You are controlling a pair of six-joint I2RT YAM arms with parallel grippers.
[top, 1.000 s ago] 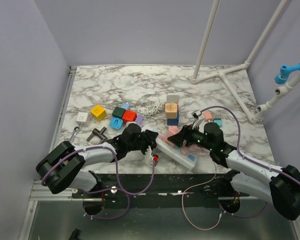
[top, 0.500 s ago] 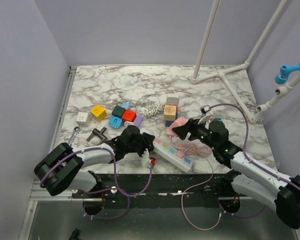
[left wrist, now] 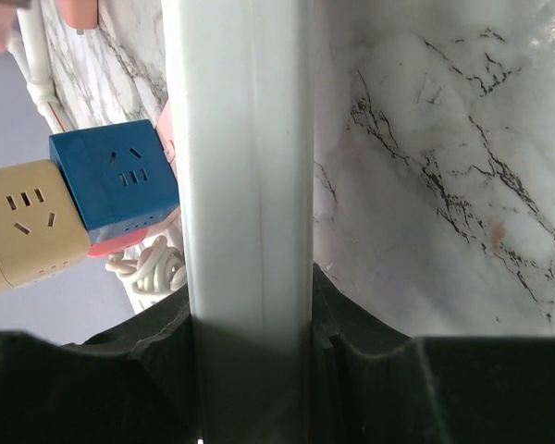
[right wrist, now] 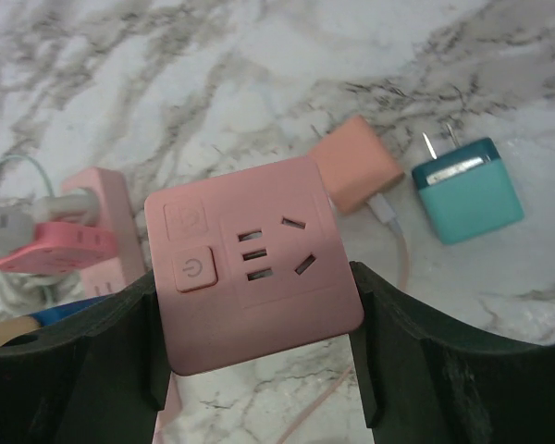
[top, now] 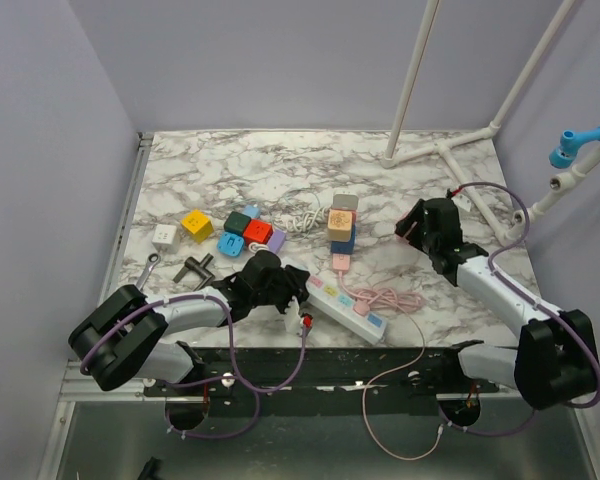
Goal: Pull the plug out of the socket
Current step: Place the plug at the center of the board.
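Left gripper is low at the near table edge, fingers closed on the left end of the white strip. In the left wrist view the strip fills the gap between both fingers, in contact on each side. The strip lies flat, slanting toward the near right, with coloured socket faces up. The left wrist camera's red cable connector shows just beside its gripped end. A pink cable lies coiled just behind the strip's right half and runs off the near edge. Behind the strip stands a stack of cubes, beige over blue, with a pink piece at its foot. Left of the stack is a cluster of loose blocks, with a wrench and a black T-tool nearer the left edge. Right gripper is further back and right, well apart from the strip. Its fingers are closed on the plug, a pink square cube with a power button and socket holes facing the wrist camera. The plug is clear of the strip. Beyond it on the marble lie an orange adapter and a teal adapter, the teal one with its prongs showing.
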